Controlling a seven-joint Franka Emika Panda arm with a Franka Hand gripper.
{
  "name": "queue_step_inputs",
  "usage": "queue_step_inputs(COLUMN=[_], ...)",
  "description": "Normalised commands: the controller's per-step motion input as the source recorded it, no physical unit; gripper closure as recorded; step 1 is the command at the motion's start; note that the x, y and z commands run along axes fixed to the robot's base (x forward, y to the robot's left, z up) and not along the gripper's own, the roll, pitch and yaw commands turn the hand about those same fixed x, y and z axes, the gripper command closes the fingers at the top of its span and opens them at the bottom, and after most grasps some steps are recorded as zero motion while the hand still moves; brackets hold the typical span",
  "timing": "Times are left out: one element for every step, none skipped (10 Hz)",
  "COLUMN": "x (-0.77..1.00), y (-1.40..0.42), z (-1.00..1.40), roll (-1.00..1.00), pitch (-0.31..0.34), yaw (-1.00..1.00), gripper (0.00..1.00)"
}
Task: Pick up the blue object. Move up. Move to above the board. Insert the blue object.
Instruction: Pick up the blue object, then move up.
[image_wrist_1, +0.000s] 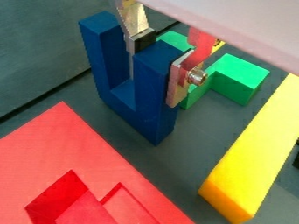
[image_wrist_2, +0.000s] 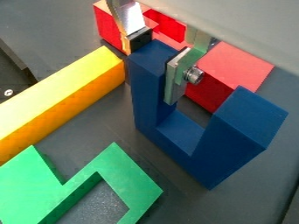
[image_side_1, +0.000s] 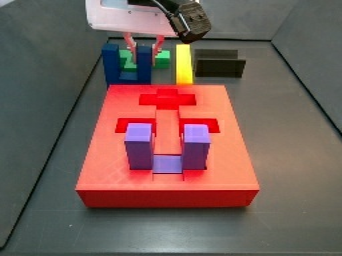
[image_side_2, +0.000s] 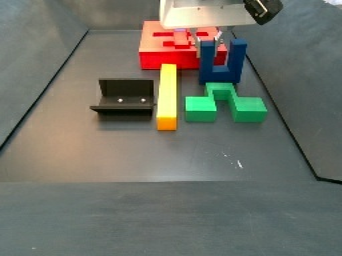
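- I can read no text, label, brand, number or sign anywhere in these views.
- My hand (image_wrist_1: 155, 50), closed around one prong of the blue object (image_wrist_1: 131, 79), carries no lettering.
- The board (image_side_1: 167, 150) has only plain, unmarked surfaces.
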Motion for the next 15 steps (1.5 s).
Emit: queue_step_inputs(x=[0.00,0.00,0.00,0.00,0.00,0.00,0.00,0.00,0.00,0.00,0.00,0.00,0.00,0.00,0.00], y=[0.00,0.00,0.00,0.00,0.00,0.00,0.00,0.00,0.00,0.00,0.00,0.00,0.00,0.00,0.00], z=[0.00,0.00,0.00,0.00,0.00,0.00,0.00,0.00,0.00,0.00,0.00,0.00,0.00,0.00,0.83], roll=[0.00,0.00,0.00,0.00,0.00,0.00,0.00,0.00,0.00,0.00,0.00,0.00,0.00,0.00,0.00], pitch=[0.000,0.000,0.000,0.000,0.000,0.000,0.000,0.000,0.000,0.000,0.000,0.000,0.000,0.000,0.000], yaw=[0.00,0.00,0.00,0.00,0.00,0.00,0.00,0.00,0.00,0.00,0.00,0.00,0.00,0.00,0.00], gripper=[1.00,1.00,1.00,1.00,1.00,1.00,1.00,1.00,1.00,1.00,1.00,1.00,1.00,1.00,1.00])
